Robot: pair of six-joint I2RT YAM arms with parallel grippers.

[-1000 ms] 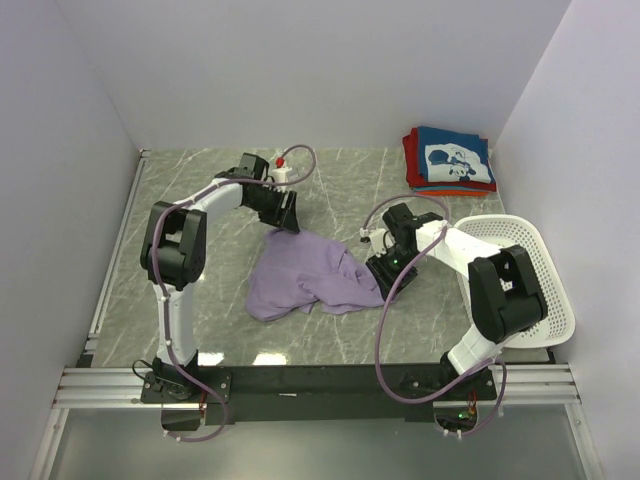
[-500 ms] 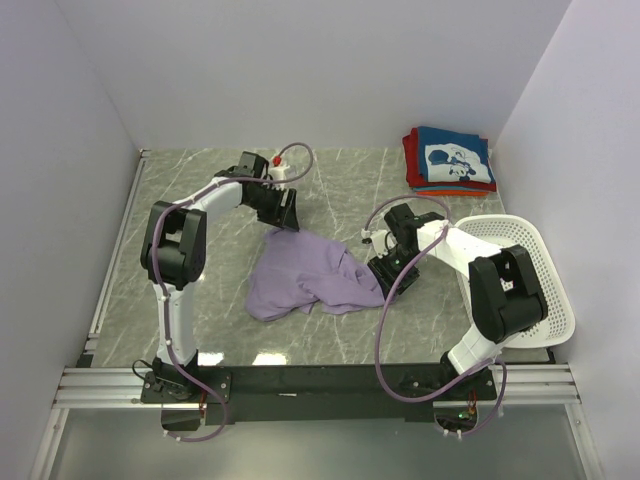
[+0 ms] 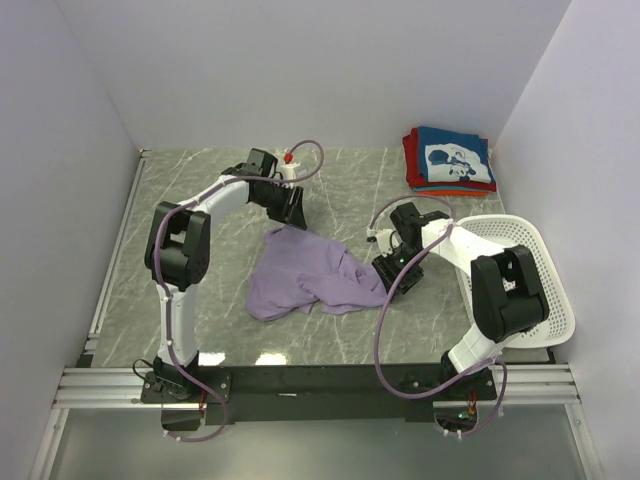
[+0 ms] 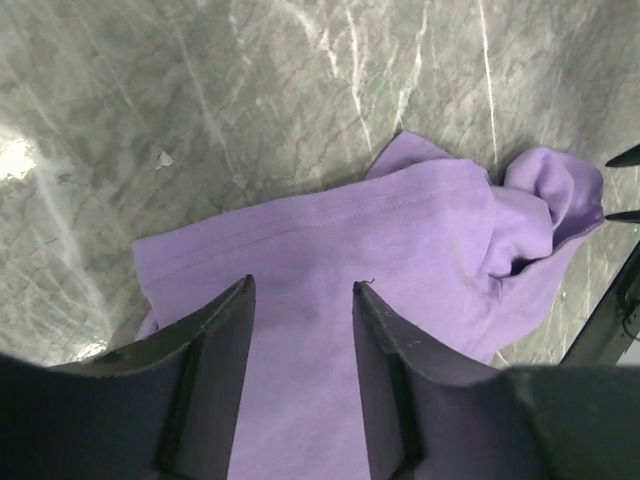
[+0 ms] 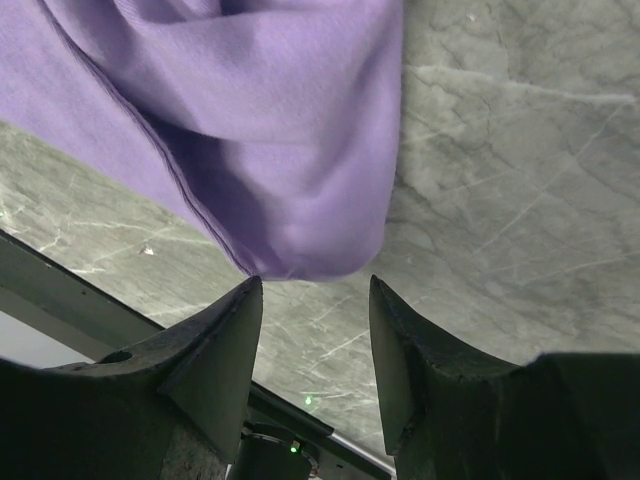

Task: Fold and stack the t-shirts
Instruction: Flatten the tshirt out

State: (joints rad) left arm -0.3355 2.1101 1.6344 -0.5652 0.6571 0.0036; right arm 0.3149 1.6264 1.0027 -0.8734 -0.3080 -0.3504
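A purple shirt (image 3: 300, 280) lies crumpled in the middle of the grey marble table (image 3: 200, 190), between the two arms. It is not folded. Its cloth is bunched, with a thicker lump toward the right side and a flatter part toward the left and the near edge.

The left gripper (image 3: 291, 213) is at the far edge of this shirt, pointing down on it. In the left wrist view its two fingers (image 4: 215, 360) stand apart and the flat purple cloth with a stitched hem shows in the gap between them. Nothing is pinched there, so this gripper is released. Whether the tips touch the cloth, I cannot tell.

The right gripper (image 3: 393, 278) is at the right edge of the same shirt, low over the table. In the right wrist view its fingers (image 5: 210, 350) are also spread, and a rounded fold of the purple cloth ends just in front of the tips. Bare table shows between them. This gripper is released too and it grasps nothing.

In the far right corner of the table there is a neat stack of folded shirts, well apart from the purple one. A navy shirt (image 3: 452, 157) with a white print is on top and a red shirt (image 3: 411, 150) is under it.

A white basket (image 3: 540, 260) with many small holes stands at the right side of the table, beside the right arm.
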